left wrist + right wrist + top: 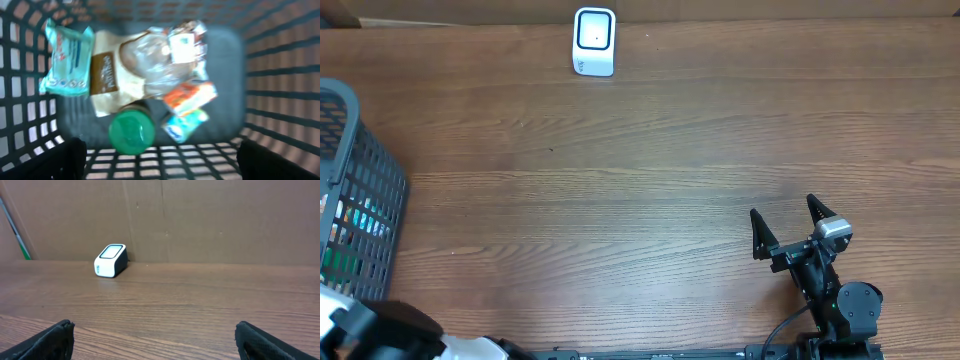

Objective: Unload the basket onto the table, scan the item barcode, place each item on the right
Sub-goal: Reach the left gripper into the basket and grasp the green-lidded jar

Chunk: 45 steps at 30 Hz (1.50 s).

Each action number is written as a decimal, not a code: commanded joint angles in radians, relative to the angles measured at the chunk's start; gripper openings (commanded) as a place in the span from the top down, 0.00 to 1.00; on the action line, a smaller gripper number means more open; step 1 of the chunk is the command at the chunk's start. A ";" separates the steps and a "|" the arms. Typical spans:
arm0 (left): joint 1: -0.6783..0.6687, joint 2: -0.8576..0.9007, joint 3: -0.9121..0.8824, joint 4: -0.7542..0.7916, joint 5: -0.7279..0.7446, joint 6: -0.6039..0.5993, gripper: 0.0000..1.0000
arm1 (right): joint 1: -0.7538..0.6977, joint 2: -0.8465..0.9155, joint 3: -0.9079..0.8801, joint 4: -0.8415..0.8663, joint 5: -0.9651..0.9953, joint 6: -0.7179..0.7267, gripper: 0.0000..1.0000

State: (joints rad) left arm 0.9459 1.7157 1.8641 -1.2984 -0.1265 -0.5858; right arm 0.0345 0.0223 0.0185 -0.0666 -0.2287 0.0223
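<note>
Hovering over the dark plastic mesh basket [280, 75], the left gripper [162, 162] stands wide open and empty; picking is in hand. Next it should descend onto an item inside, perhaps the green-lidded round jar [131, 132], then carry it to the small white boxy scanner [594, 40]. The right gripper [784, 212] sits open, empty.

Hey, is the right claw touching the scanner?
Apart. The overhead view shows a wide stretch of table between the right claw and the scanner.

Light: bright, even, from above; scanner [594, 41] casts only a faint shadow on the table [650, 150] | Glare: clear wrapper [155, 60] in the basket [280, 75] | Blur: basket view hazy throughout | Other views: sharp
</note>
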 commanded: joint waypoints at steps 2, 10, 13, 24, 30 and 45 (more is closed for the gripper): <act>0.028 0.098 -0.024 -0.018 -0.046 0.001 0.04 | 0.006 -0.006 -0.011 0.006 0.008 0.001 0.00; 0.025 0.164 -0.106 -0.025 -0.072 0.007 0.04 | 0.006 -0.006 -0.011 0.006 0.008 0.001 0.00; 0.022 0.164 -0.183 0.009 -0.072 0.014 0.04 | 0.006 -0.006 -0.011 0.006 0.008 0.001 0.00; 0.021 0.164 -0.344 0.129 -0.111 0.031 0.02 | 0.006 -0.006 -0.011 0.006 0.008 0.001 0.00; 0.021 0.165 -0.426 0.203 -0.064 0.066 0.05 | 0.006 -0.006 -0.011 0.006 0.008 0.001 0.00; 0.021 0.164 -0.346 0.173 -0.025 0.092 0.58 | 0.006 -0.006 -0.011 0.006 0.008 0.001 0.00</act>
State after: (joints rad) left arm 0.9691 1.8687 1.4521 -1.1015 -0.1829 -0.5041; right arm 0.0345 0.0223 0.0185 -0.0673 -0.2279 0.0223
